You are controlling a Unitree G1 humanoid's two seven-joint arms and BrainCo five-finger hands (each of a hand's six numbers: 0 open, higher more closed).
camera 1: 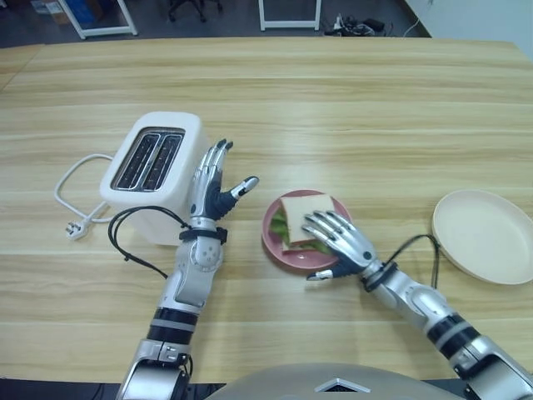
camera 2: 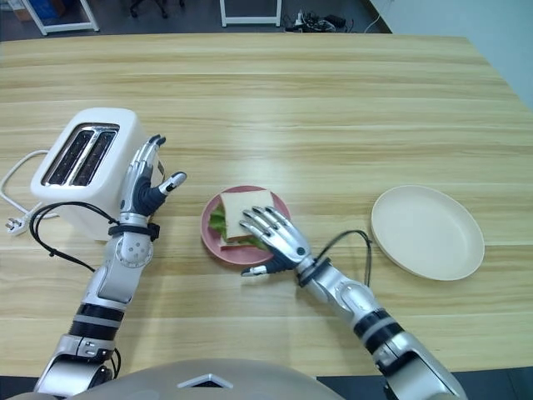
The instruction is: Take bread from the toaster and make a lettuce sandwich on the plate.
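Toaster: the white toaster (camera 1: 154, 171) stood at the left of the frame on the bench (camera 1: 350, 108), its slots dark with no slice rising out of them.
Sandwich: a bread slice (camera 1: 304, 207) lay on top of the lettuce (camera 1: 280, 223), which showed green at its left edge, all on the pink plate (camera 1: 273, 242) at the centre of the frame.
Right hand: the right hand (camera 1: 341, 237) lay flat on the near side of the sandwich, fingers spread wide, gripping nothing.
Left hand: the left hand (camera 1: 212, 187) stood upright just beside the toaster, between it and the pink plate, fingers stretched out and holding nothing.
Done: by the look of it the bread was out and the sandwich was stacked.
Left: probably only lifting the right hand off; whether a lower slice lay under the lettuce could not be told.
Other plate: a cream plate (camera 1: 483, 237) sat at the right edge, well apart.
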